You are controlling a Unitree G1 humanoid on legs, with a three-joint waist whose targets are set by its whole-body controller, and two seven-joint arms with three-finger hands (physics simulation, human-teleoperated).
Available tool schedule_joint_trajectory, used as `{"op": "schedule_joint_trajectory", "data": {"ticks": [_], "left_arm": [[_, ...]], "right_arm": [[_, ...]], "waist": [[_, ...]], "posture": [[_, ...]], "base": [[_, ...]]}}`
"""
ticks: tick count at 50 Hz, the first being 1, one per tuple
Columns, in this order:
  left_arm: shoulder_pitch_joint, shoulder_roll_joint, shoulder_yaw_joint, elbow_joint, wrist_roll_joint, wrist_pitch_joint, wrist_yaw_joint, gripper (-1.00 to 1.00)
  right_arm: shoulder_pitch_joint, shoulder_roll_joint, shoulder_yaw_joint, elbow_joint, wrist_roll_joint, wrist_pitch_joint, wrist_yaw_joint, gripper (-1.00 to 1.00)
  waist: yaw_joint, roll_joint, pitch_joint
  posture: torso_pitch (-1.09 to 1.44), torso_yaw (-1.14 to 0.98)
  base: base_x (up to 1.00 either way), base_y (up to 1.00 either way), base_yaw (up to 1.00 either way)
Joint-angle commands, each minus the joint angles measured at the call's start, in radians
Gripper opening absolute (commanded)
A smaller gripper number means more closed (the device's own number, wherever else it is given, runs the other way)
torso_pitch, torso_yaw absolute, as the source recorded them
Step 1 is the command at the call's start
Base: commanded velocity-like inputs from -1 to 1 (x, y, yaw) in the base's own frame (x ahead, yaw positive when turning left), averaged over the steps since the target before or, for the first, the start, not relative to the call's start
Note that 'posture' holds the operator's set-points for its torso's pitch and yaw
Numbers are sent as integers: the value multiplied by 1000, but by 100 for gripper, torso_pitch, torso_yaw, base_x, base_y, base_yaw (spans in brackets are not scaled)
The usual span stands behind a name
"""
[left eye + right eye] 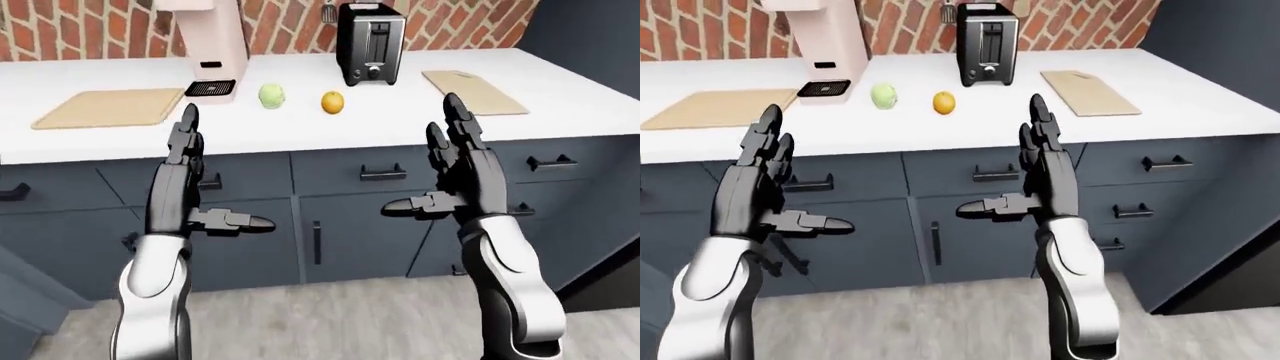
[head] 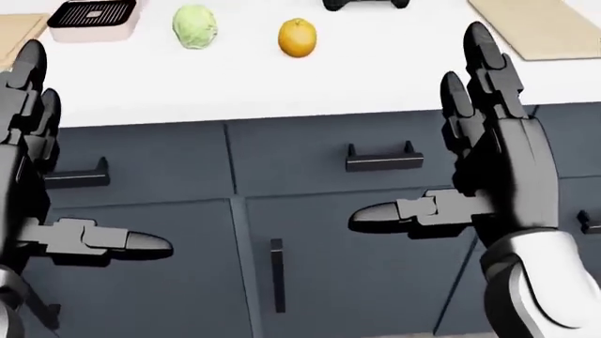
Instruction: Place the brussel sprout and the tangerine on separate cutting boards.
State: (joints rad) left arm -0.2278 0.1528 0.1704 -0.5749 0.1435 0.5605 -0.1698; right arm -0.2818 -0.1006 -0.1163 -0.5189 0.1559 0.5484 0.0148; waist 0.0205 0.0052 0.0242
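Observation:
A pale green brussel sprout (image 1: 271,95) and an orange tangerine (image 1: 332,102) lie side by side on the white counter (image 1: 300,127), between the coffee machine and the toaster. One wooden cutting board (image 1: 110,107) lies at the counter's left, another cutting board (image 1: 474,91) at its right. My left hand (image 1: 205,191) and right hand (image 1: 440,176) are raised below the counter edge, before the cabinet doors. Both are open, fingers up and thumbs pointing inward, holding nothing. In the head view the sprout (image 2: 194,27) and tangerine (image 2: 298,37) sit at the top.
A pink coffee machine (image 1: 208,45) and a black toaster (image 1: 370,43) stand against the brick wall. Dark blue cabinet doors and drawers (image 1: 380,225) with black handles run under the counter. A dark wall panel (image 1: 1230,112) closes the right side.

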Motion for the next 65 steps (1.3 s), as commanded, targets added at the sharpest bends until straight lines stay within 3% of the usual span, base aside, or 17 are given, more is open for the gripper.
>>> {"op": "schedule_joint_trajectory", "data": {"ticks": [1, 5, 7, 12, 16, 18, 28, 31, 32, 35, 40, 44, 53, 57, 58, 61, 65], "left_arm": [[-22, 3, 0, -32, -1, -32, 2, 100], [-21, 3, 1, -29, 1, -37, 2, 100], [-20, 3, 2, -21, 1, -46, 4, 100], [-19, 7, 4, -24, 12, -43, 5, 100], [-25, 12, 10, -41, 12, -26, -1, 100], [-27, 13, 12, -47, 13, -22, -3, 100], [-34, 13, 3, -80, 29, 6, -13, 100], [-36, 13, 3, -80, 35, 6, -15, 100], [-34, 13, 5, -81, 35, 5, -15, 100], [-33, 11, 4, -73, 36, -3, -14, 100], [-26, 11, 5, -71, 41, -10, -15, 100], [-22, 10, 8, -76, 42, -10, -16, 100], [-23, 11, 7, -69, 44, -14, -16, 100], [-30, 13, 5, -74, 45, -3, -20, 100], [-32, 13, 5, -78, 44, 1, -21, 100], [-37, 13, 2, -80, 47, 6, -24, 100], [-33, 14, 3, -85, 51, 8, -27, 100]], "right_arm": [[-14, -5, -8, -20, 0, -54, 1, 100], [-13, -3, -1, -23, 0, -57, 2, 100], [-24, -6, -2, -30, -1, -41, 0, 100], [-34, -6, 0, -42, -7, -31, 1, 100], [-34, -7, -2, -46, -6, -44, 1, 100], [-40, -8, 2, -63, -5, -28, 1, 100], [-38, -6, 8, -57, -21, -59, 8, 100], [-36, -4, 11, -57, -24, -60, 10, 100], [-43, -6, 9, -71, -21, -39, 9, 100], [-42, -4, 9, -67, -23, -42, 11, 100], [-38, -1, 14, -54, -31, -55, 14, 100], [-32, 3, 13, -52, -31, -64, 17, 100], [-20, 4, 25, -47, -39, -88, 22, 100], [-38, -1, 17, -66, -41, -55, 24, 100], [-41, 0, 15, -69, -38, -50, 24, 100], [-40, 0, 11, -84, -28, -45, 25, 100], [-44, 11, 0, -87, 6, -36, 14, 100]], "waist": [[-3, 7, -12], [-10, 5, -12], [-14, -26, 37], [-30, -35, 7], [-27, 10, -4], [-16, 78, -22], [-10, -13, -11], [-21, -93, -31], [-27, -48, -25], [-32, -60, -35], [-30, -11, -18], [-34, 94, -31], [-19, 19, -19], [-19, -67, 6], [-30, -33, 6], [-31, -38, 2], [-46, 81, 27]], "posture": [[0, 0], [0, 0], [0, 0], [0, 0], [0, 0], [0, 0], [0, 0], [0, 0], [0, 0], [0, 0], [0, 0], [0, 0], [0, 0], [0, 0], [0, 0], [0, 0], [0, 0]], "base": [[41, 0, 0], [42, 0, 0], [40, 0, 0], [35, 1, 0], [14, 5, 0], [7, 7, 0], [4, 18, 0], [4, 22, 0], [4, 22, 0], [4, 22, 0], [3, 21, 0], [4, 22, 0], [0, 5, 0], [11, 27, 0], [21, 31, 0], [24, 16, 0], [27, 0, 0]]}}
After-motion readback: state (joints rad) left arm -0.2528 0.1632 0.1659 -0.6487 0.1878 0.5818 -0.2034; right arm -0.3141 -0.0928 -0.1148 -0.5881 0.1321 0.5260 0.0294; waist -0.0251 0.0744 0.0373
